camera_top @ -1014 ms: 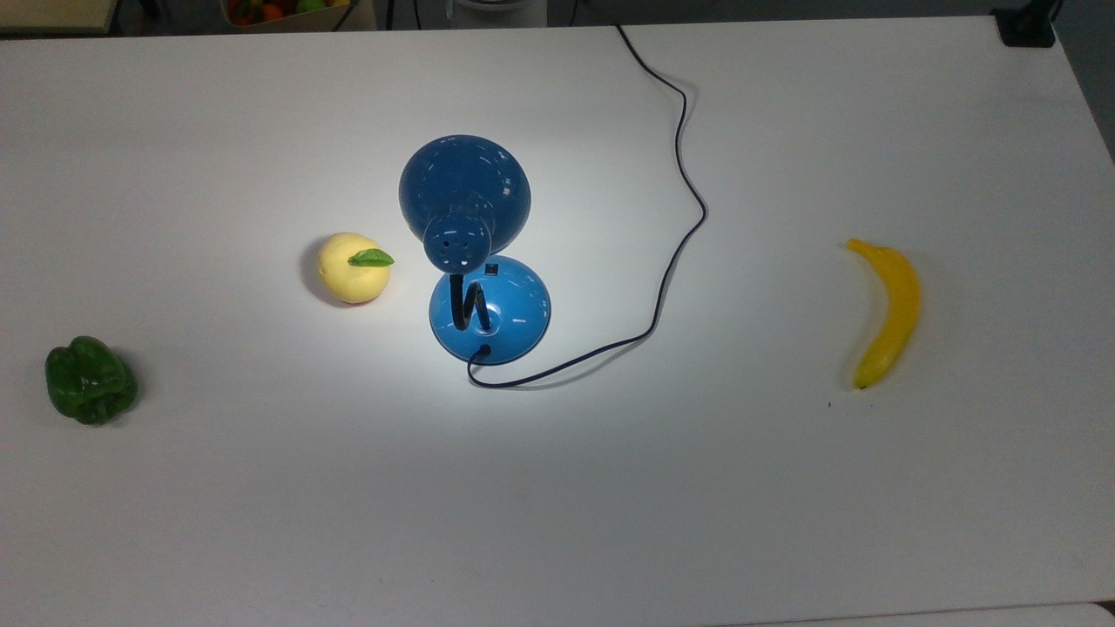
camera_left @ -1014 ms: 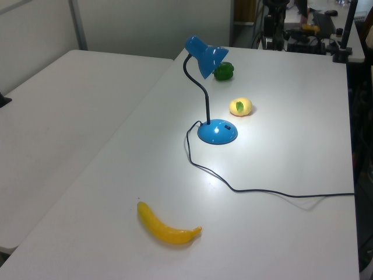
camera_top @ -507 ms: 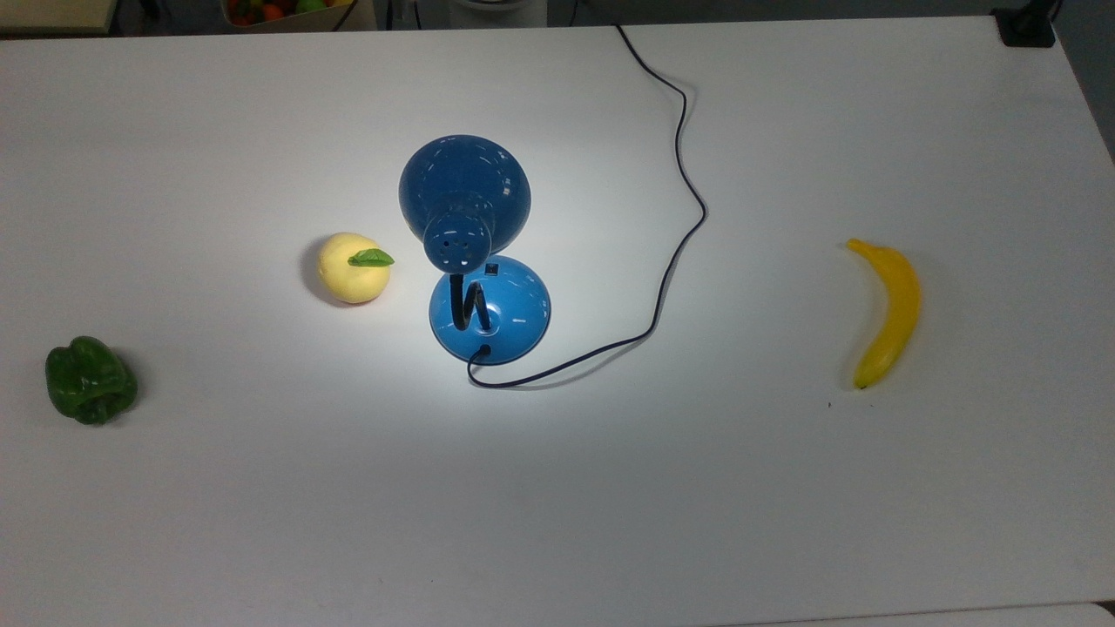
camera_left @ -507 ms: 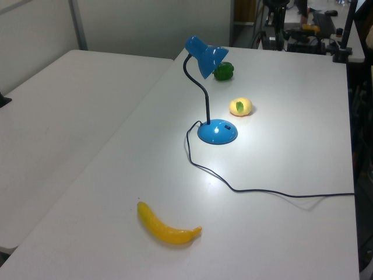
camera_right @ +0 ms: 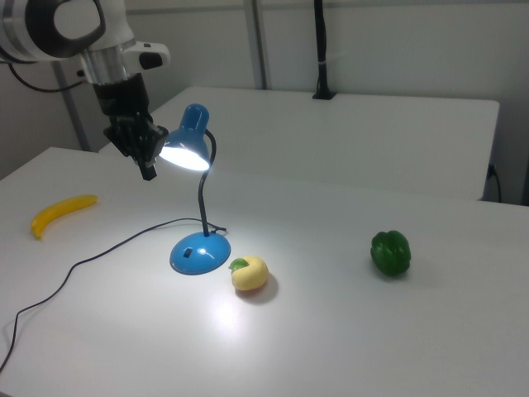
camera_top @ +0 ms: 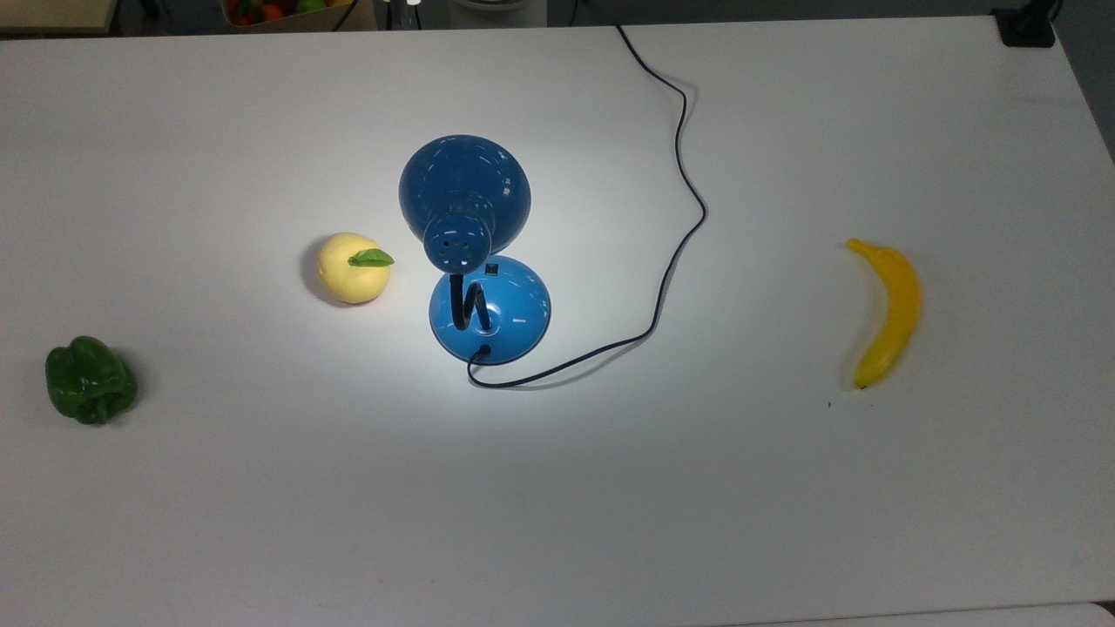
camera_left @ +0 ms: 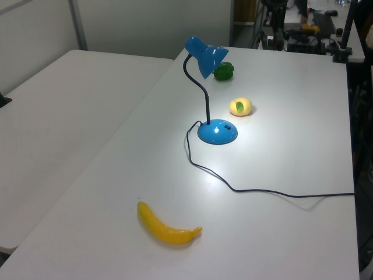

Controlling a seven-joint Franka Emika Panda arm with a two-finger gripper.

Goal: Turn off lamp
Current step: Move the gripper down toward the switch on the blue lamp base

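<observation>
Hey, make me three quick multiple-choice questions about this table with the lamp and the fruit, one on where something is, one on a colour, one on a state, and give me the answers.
1. In the top view, what lies just to the left of the lamp's base?
A. the banana
B. the yellow fruit with a green leaf
C. the green pepper

2. What colour is the lamp's shade?
A. red
B. white
C. blue

3. What is the lamp's state?
A. lit
B. dark
C. tipped over

Answers:
1. B: the yellow fruit sits close beside the lamp, while the banana and the green pepper lie far off toward opposite ends of the table.
2. C: the dome shade is glossy blue, like the base.
3. A: in the right view the shade glows and a bright patch falls on the table, with the gripper raised beside the shade.
</observation>
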